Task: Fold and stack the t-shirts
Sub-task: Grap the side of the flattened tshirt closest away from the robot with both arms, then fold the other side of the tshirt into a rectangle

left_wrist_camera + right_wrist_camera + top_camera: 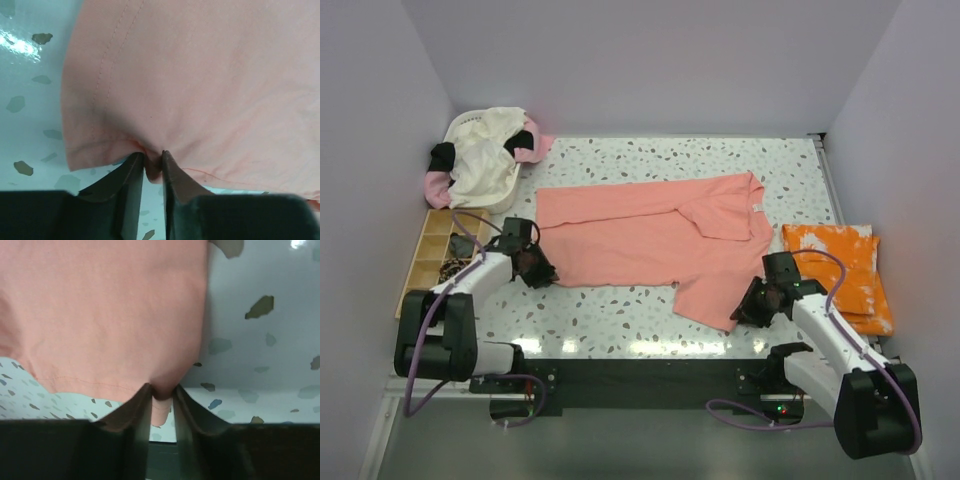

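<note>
**Both claws pinch the near edge of the pink shirt**

The left claw (pixel 152 156) is nearly closed on the near left corner of the pink shirt (pixel 640 240). A small fold of cloth is squeezed between its dark fingers (pixel 129 187), just beside the stitched hem. The right claw (pixel 162 390) is narrowed in the same way on the shirt's near right corner, with a pinch of the edge caught between its jaws.

The pink shirt lies spread across the speckled table (pixel 620 320), its long side running left to right. Its right part reaches nearer to the arms than its left part, and a flap lies folded over on its far right part.

Just right of the pink shirt, not touching it, an orange shirt (pixel 840 270) with white splotches lies folded flat. Left of the pink shirt, beyond the left claw, sits a wooden tray (pixel 432 245) of small compartments. Farther back, off the pink shirt's far left corner, is a heap of shirts (pixel 485 160) in cream and pink, with some black patches.
</note>
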`<act>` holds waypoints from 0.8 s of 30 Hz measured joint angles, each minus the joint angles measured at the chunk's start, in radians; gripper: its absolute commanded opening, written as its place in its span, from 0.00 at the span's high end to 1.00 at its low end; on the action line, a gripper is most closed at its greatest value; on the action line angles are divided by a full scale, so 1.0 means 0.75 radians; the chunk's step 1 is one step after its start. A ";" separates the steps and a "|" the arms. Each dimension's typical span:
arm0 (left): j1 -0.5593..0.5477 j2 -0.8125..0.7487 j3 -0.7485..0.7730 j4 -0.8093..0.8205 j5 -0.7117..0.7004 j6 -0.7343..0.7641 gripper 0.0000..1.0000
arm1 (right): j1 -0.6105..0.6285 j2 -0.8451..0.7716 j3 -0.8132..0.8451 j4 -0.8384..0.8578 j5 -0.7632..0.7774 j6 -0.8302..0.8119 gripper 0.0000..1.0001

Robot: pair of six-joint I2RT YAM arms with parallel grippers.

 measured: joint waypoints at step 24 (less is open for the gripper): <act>0.024 -0.040 0.067 -0.155 0.037 0.083 1.00 | 0.013 -0.008 0.320 -0.020 0.047 -0.027 1.00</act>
